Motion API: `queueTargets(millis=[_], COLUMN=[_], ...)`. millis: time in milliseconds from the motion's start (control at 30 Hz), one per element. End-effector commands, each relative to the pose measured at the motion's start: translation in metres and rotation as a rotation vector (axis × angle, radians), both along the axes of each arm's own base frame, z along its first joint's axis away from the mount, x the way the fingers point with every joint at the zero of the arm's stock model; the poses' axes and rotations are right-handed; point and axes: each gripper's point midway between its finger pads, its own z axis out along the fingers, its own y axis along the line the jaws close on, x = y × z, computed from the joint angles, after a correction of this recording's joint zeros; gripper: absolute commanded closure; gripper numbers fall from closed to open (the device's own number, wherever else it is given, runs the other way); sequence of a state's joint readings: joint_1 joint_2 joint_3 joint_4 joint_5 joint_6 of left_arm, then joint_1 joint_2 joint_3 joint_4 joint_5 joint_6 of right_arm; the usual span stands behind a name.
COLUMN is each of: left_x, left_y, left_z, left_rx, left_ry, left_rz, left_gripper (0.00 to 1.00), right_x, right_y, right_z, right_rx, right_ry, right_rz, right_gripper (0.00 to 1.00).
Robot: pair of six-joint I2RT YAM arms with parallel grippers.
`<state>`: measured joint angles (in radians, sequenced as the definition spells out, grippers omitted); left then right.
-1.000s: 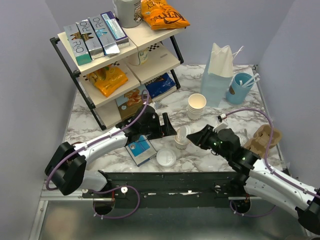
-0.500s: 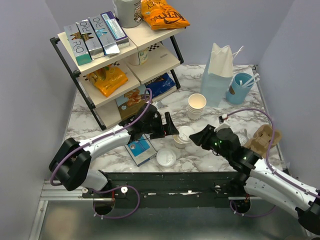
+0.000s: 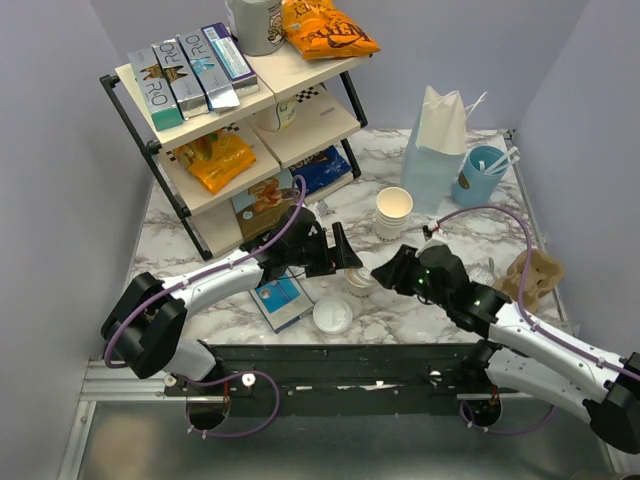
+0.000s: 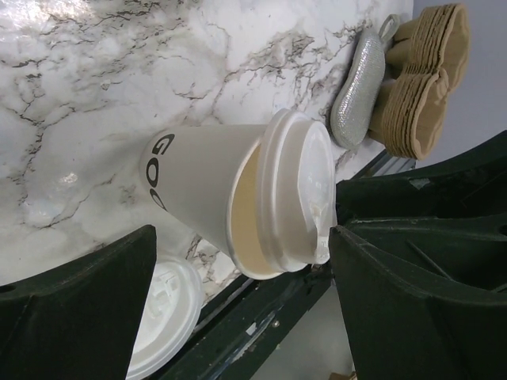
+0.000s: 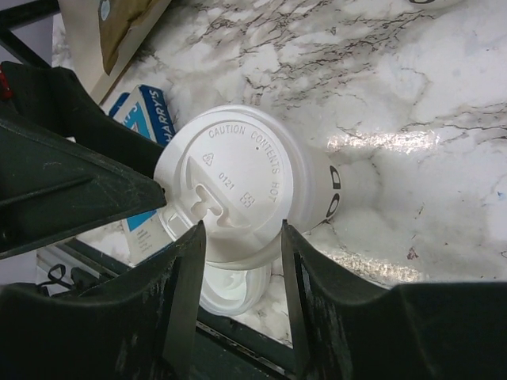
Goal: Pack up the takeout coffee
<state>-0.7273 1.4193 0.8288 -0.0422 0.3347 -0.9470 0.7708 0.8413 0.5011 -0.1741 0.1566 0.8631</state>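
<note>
The cup (image 4: 198, 186) stands on the marble table (image 3: 470, 225) near its front edge, about midway between the two arms. Its long axis looks upright or close to it. Its lid (image 5: 238, 178) sits crooked: in the left wrist view a wedge of cream rim shows under one side, so it does not look pressed home.

The left gripper (image 4: 242, 234) comes in from the cup's left with its jaws spread wide. The cup's upper body and lid lie between the two fingers. One fingertip is just beside the lid's edge; the other stands apart from the wall.

The right gripper (image 5: 242, 227) hangs over the lid from the other side with its jaws about half spread. They bracket the lid's near edge (the lid is wider than the gap, so they cannot be gripping across it). Whether they press on it I cannot tell.

Both arms are at the cup, but only the left one has it framed, so closing there would catch it across its width. A loose lid (image 3: 332, 315) lies just in front. The carrier (image 3: 533, 272) and bag (image 3: 437, 150) are well apart, to the right.
</note>
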Motion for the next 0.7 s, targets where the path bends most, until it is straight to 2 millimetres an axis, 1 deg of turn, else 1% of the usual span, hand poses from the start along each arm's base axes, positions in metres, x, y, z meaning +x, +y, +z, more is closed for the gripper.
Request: queueTargets(millis=[0, 67, 133, 167, 333, 367, 433, 567, 667], left_x=[0.003, 0.004, 0.004, 0.005, 0.006, 0.006, 0.007, 0.007, 0.007], left_y=[-0.008, -0.007, -0.006, -0.005, -0.001, -0.001, 0.0, 0.003, 0.005], left_z=[0.012, 0.011, 0.008, 0.005, -0.002, -0.003, -0.004, -0.004, -0.004], left_rx=[-0.049, -0.042, -0.028, -0.017, 0.013, 0.018, 0.03, 0.04, 0.047], left_ry=[-0.012, -0.013, -0.008, -0.008, 0.005, 0.006, 0.005, -0.001, -0.004], left_rz=[-0.02, -0.014, -0.014, -0.004, 0.008, 0.009, 0.012, 0.018, 0.023], left_gripper=[0.05, 0.05, 0.07, 0.1, 0.19, 0.24, 0.28, 0.33, 0.35], right_x=[0.002, 0.002, 0.002, 0.002, 0.001, 0.0, 0.0, 0.002, 0.007], right_y=[0.013, 0.016, 0.019, 0.019, 0.021, 0.022, 0.024, 0.02, 0.014], right_z=[0.012, 0.015, 0.015, 0.015, 0.014, 0.014, 0.012, 0.011, 0.017], right_rx=[0.0, -0.007, -0.012, -0.019, -0.032, -0.034, -0.045, -0.055, -0.056], right_ry=[-0.018, -0.024, -0.025, -0.031, -0.027, -0.026, -0.022, -0.017, -0.032], right_rz=[0.07, 0.091, 0.107, 0.117, 0.143, 0.15, 0.168, 0.137, 0.094], right_gripper=[0.48, 0.48, 0.48, 0.48, 0.46, 0.45, 0.45, 0.45, 0.42])
